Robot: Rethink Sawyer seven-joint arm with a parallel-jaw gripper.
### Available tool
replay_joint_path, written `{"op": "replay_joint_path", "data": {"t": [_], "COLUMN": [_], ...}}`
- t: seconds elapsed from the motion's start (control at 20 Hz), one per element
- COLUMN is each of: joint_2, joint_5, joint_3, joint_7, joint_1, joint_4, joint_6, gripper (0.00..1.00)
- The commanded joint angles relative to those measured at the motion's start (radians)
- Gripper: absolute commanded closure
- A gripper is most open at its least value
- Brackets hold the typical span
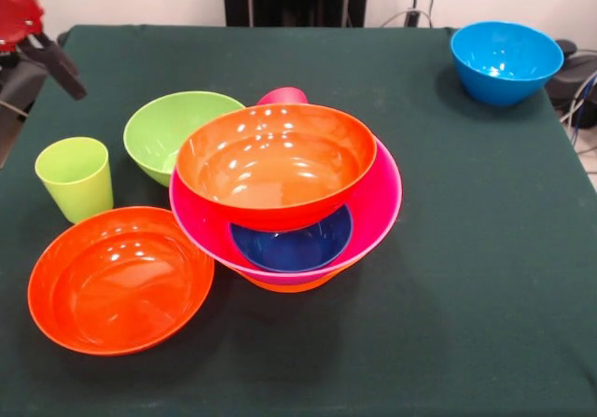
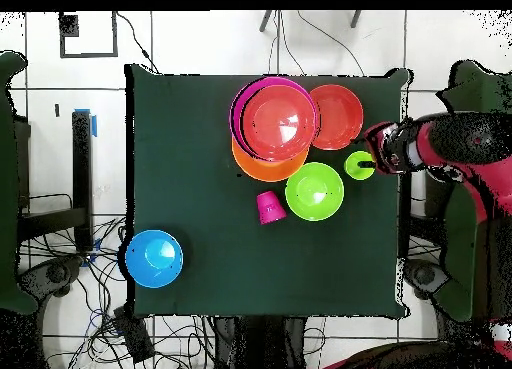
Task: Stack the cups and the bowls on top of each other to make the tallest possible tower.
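Observation:
The tower [image 1: 289, 193] stands mid-table: an orange bowl [image 1: 289, 284] at the bottom, the big pink bowl [image 1: 378, 207] on it, the small dark blue bowl [image 1: 294, 244] inside, and a red-orange bowl [image 1: 275, 160] resting tilted on top. It also shows in the overhead view [image 2: 275, 125]. A second red-orange bowl [image 1: 121, 277], the green bowl [image 1: 173, 128] and the lime green cup [image 1: 75, 176] stand around it, and the red-pink cup [image 1: 283, 95] lies on its side nearby. The light blue bowl [image 1: 504, 58] stands apart. My gripper [image 2: 378, 157] hangs beside the lime cup [image 2: 359, 165], at the left edge in the front view [image 1: 58, 64]. The yellow-orange cup is hidden.
The dark green table [image 1: 448, 277] ends close behind the gripper. Cables and a dark object [image 1: 574, 76] lie off the table's edge by the light blue bowl [image 2: 154, 257]. The red arm [image 2: 450, 150] reaches in over the table's side.

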Motion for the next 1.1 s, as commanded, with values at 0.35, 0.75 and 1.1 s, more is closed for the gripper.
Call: {"op": "replay_joint_path", "data": {"t": [0.35, 0.75, 1.1], "joint_2": [0.003, -0.023, -0.002], "joint_5": [-0.051, -0.16, -0.259], "joint_3": [0.128, 0.088, 0.049], "joint_7": [-0.201, -0.217, -0.147], "joint_1": [0.015, 0.043, 0.088], "joint_4": [0.1, 0.089, -0.012], "joint_6": [-0.02, -0.092, -0.113], "gripper": [0.0, 0.0, 0.0]}}
